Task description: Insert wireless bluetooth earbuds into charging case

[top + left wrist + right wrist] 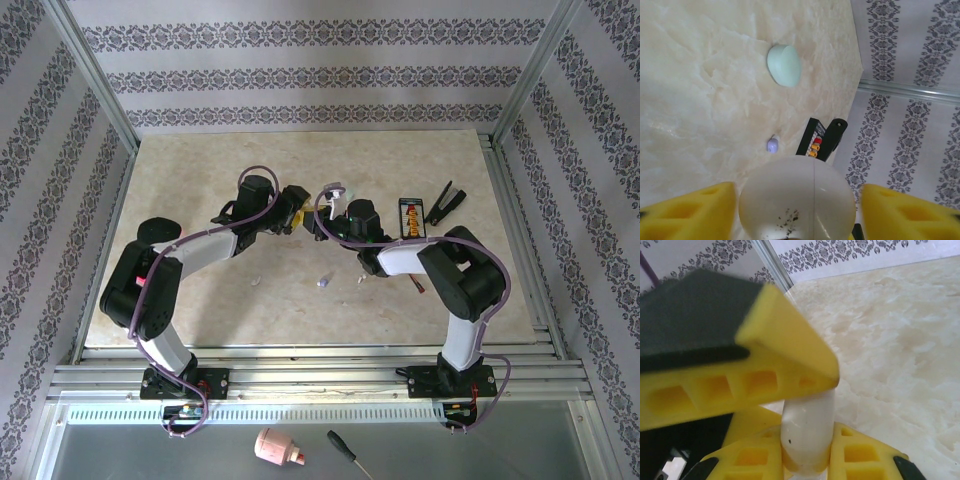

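Note:
A white charging case [807,425] stands gripped between the yellow fingers of my right gripper [807,452], which is shut on it. The same case [797,200] bulges between the yellow fingers [695,212] of my left gripper [797,205], whose jaws are open with a narrow gap on each side. One left finger [785,340] looms just above the case in the right wrist view. From above, both grippers [293,212] [322,215] meet at the table's middle. A lilac earbud [772,145] lies on the table beyond. A pale green case [784,65] lies shut farther off.
A black bit holder [820,140] [410,218] lies near the lilac earbud, with a black clip [445,203] beside it. A small lilac bud [322,282] and a whitish bit [360,278] lie nearer the arms' bases. A pink object [275,447] and a screwdriver [345,450] rest below the table's near edge.

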